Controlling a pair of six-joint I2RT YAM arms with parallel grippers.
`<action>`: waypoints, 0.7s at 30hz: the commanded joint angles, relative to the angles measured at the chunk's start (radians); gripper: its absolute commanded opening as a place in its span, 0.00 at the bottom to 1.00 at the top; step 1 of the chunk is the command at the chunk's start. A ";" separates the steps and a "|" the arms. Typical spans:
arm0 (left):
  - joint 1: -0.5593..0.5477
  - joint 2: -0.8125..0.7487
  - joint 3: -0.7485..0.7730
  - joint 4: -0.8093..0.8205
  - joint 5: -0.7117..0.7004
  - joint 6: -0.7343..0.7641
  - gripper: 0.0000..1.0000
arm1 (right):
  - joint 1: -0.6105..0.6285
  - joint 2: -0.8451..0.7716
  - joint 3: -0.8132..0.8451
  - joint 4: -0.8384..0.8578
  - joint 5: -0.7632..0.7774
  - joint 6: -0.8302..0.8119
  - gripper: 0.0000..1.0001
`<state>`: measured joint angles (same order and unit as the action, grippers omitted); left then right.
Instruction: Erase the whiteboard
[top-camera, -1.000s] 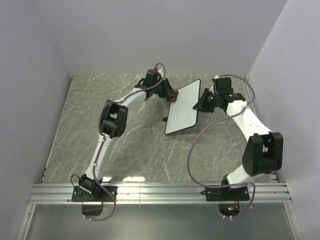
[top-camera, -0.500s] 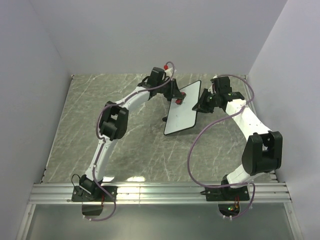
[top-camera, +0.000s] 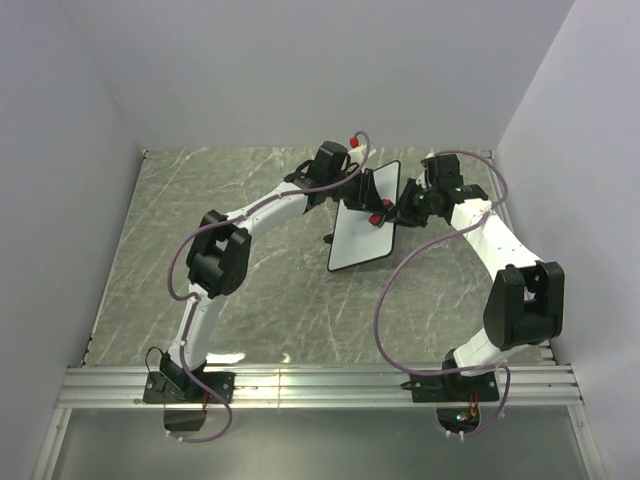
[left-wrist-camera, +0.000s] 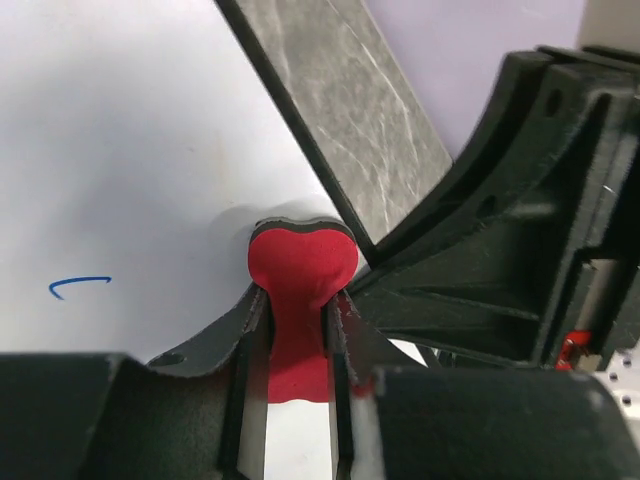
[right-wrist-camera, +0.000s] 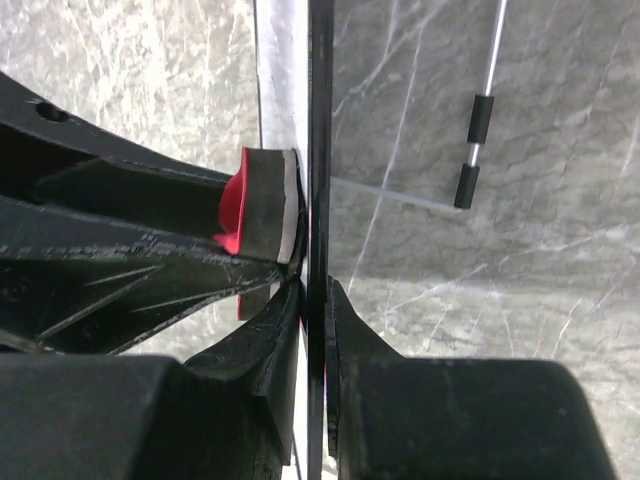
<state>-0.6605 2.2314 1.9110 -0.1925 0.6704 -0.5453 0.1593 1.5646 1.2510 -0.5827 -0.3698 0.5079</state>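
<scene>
The whiteboard (top-camera: 362, 235) is a white board with a thin black rim, tilted up off the marble table. My right gripper (top-camera: 398, 212) is shut on its right edge (right-wrist-camera: 320, 150), one finger on each face. My left gripper (top-camera: 377, 213) is shut on a red eraser block (left-wrist-camera: 297, 275) and presses it against the board's white face (left-wrist-camera: 130, 150) near the right rim. A short blue stroke (left-wrist-camera: 78, 286) remains on the board left of the eraser. The eraser's red and black edge (right-wrist-camera: 262, 205) shows in the right wrist view beside the rim.
The grey marble tabletop (top-camera: 200, 220) spreads round the board, with pale walls on three sides. The board's silver wire stand (right-wrist-camera: 478, 120) shows behind it. A metal rail (top-camera: 320, 385) runs along the near edge by the arm bases.
My left gripper has carried the red eraser from the board's upper left edge rightward across its face to near the right rim. The right gripper has kept its hold on the board.
</scene>
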 joint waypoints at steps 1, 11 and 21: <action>-0.015 0.016 0.002 -0.044 -0.093 -0.047 0.00 | 0.065 0.045 -0.048 -0.032 -0.066 -0.052 0.00; 0.096 0.296 0.235 -0.111 -0.144 -0.074 0.00 | 0.066 0.008 -0.088 -0.028 -0.072 -0.051 0.00; 0.029 0.185 0.062 -0.068 -0.172 -0.024 0.00 | 0.065 0.018 -0.076 -0.036 -0.057 -0.054 0.00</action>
<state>-0.5228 2.4535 2.0537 -0.1677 0.4992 -0.6090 0.1589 1.5394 1.2083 -0.5407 -0.3672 0.5198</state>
